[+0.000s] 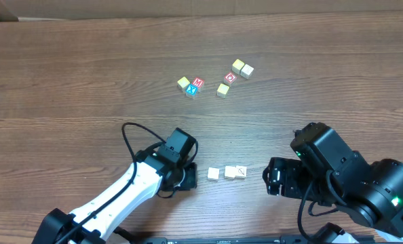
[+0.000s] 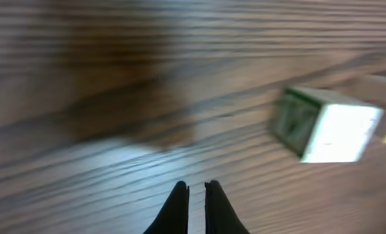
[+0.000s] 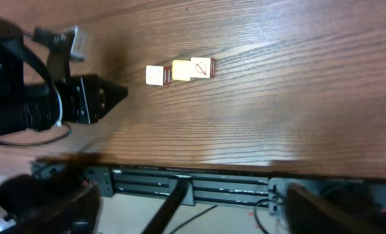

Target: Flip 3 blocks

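Beyond the blocks [image 1: 226, 173], 7 cubes [image 1: 222, 89]

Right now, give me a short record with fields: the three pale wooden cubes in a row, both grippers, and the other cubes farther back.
row of three pale wooden cubes: side by side, between the two arms
left gripper: shut, empty, near one end of the row, not touching
right gripper: open, empty, off the other end
far cubes: red M cube, blue X cube, red O cube, plus pale ones
surface: brown wooden table
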### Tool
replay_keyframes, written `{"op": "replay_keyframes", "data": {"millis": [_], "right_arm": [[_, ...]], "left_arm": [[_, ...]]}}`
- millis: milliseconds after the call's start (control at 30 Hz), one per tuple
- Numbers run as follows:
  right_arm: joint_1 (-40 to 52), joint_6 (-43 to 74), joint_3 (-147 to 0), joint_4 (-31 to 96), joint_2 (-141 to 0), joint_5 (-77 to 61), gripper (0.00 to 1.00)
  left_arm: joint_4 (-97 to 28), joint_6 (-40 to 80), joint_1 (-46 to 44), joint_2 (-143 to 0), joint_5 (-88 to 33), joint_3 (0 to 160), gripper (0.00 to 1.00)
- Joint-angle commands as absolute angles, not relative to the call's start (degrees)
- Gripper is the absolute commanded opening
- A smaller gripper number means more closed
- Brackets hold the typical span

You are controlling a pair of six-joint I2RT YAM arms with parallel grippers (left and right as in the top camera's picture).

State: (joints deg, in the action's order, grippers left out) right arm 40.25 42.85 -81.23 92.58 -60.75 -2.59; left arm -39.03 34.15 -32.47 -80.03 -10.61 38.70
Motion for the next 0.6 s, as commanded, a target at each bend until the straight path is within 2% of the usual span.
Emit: {"op": "replay_keyframes", "data": {"millis": [0,67,133,267,433,567], "right_arm": [[40.32,43.03,-81.54,91.88,-60.51,-2.48,0.7],[40.32,43.05,-80.64,91.46,-60.62,-2.48,0.57],[40.32,43.07,-79.48,91.0,-60.84,-2.52,0.48],[40.32,43.07,-76.2,89.93,-61.76,-2.68,0.37],[40.32,43.29,-72.2,87.61,-63.13,-2.7,0.27],[40.32,43.72,-69.54,85.38,-64.82,-2.68,0.13]], "left_arm": [[-39.2,30.92,-31.73,-79.48,-6.42,38.63,0.04],[-38.48,29.17,-31.73,-79.48,-6.44,38.63,0.04],[-37.78,27.11,-31.73,-79.48,-6.46,38.63,0.04],[-36.38,25.19,-31.79,-79.5,-7.07,38.63,0.05],[-34.5,24.12,-31.86,-79.77,-7.27,38.63,0.04],[-33.19,23.92,-31.9,-81.49,-7.62,38.63,0.04]]}}
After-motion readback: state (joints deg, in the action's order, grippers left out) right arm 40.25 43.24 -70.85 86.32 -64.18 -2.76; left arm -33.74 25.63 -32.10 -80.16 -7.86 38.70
